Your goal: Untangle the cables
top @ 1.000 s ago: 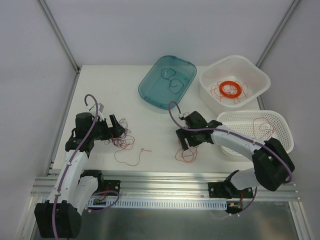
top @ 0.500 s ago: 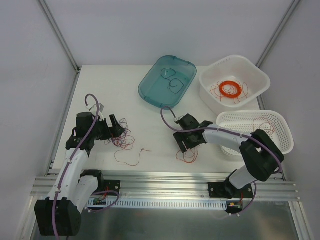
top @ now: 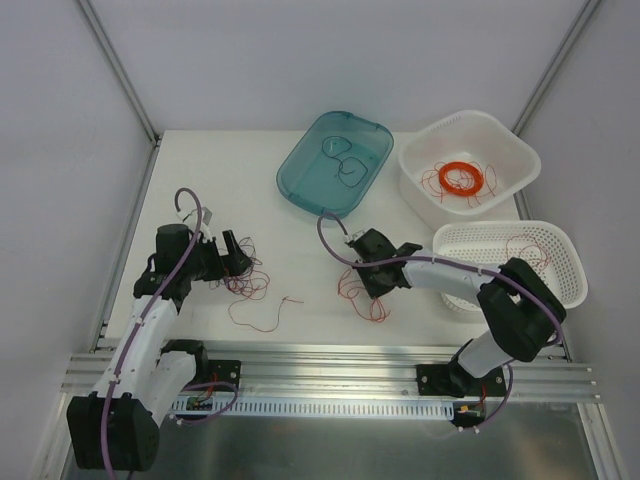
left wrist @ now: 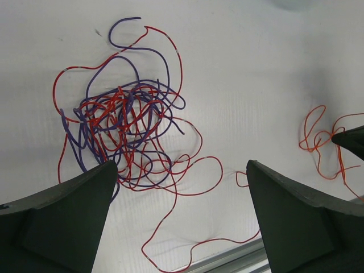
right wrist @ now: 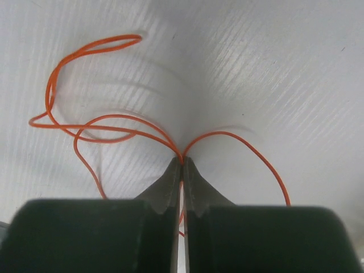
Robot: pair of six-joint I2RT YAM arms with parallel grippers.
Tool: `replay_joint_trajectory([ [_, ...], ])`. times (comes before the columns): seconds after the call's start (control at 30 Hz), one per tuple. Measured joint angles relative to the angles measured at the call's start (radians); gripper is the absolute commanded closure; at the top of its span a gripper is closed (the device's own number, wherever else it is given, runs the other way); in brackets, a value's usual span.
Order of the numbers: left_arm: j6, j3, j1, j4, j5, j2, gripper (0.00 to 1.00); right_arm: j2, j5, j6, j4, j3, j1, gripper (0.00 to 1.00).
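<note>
The cables lie in two lots on the white table. A wad of red and dark blue wires (top: 246, 281) (left wrist: 122, 133) sits at the left, and a red strand (left wrist: 187, 244) trails from it toward the front edge. My left gripper (top: 232, 258) (left wrist: 182, 222) stands wide open just above and in front of this wad, with nothing between its fingers. A single thin orange cable (top: 368, 300) (right wrist: 108, 122) loops near the table's middle. My right gripper (top: 366, 280) (right wrist: 182, 162) is shut on it, pinching it at the very fingertips.
A teal tray (top: 296, 186) holding a few dark wires stands at the back. To its right a white basin (top: 425, 140) holds a flat orange ring coil (top: 461, 179). A white basket (top: 500, 227) with red wires lies at the right. A metal rail (top: 330, 360) runs along the front edge.
My right gripper has slid a little to the left and closed on the orange cable, dragging its loops leftward. The left arm has hardly moved and stays open.
</note>
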Motion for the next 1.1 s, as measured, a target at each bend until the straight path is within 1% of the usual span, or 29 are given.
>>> replay_joint_trajectory([
  [0.17, 0.0, 0.0, -0.015, 0.0, 0.0, 0.005, 0.02, -0.039, 0.008, -0.01, -0.03, 0.01, -0.002, 0.99],
  [0.27, 0.0, 0.0, -0.016, 0.0, 0.0, 0.005, 0.02, -0.097, 0.017, -0.028, -0.074, 0.066, -0.025, 0.99],
  [0.47, 0.0, 0.0, -0.016, 0.0, 0.0, 0.004, 0.02, -0.243, 0.024, -0.088, -0.132, 0.306, -0.152, 0.99],
  [0.63, 0.0, 0.0, -0.016, 0.0, -0.003, -0.003, 0.02, -0.307, 0.016, -0.137, -0.175, 0.524, -0.291, 0.99],
  [0.77, 0.002, 0.0, -0.016, 0.0, -0.008, -0.02, 0.02, -0.314, 0.011, -0.163, -0.176, 0.666, -0.411, 0.99],
  [0.9, 0.004, 0.0, -0.016, 0.0, -0.018, -0.031, 0.02, -0.289, 0.013, -0.18, -0.153, 0.761, -0.525, 0.99],
  [1.1, 0.012, 0.0, -0.016, 0.0, -0.025, -0.049, 0.02, -0.165, 0.02, -0.18, -0.053, 0.808, -0.665, 0.99],
])
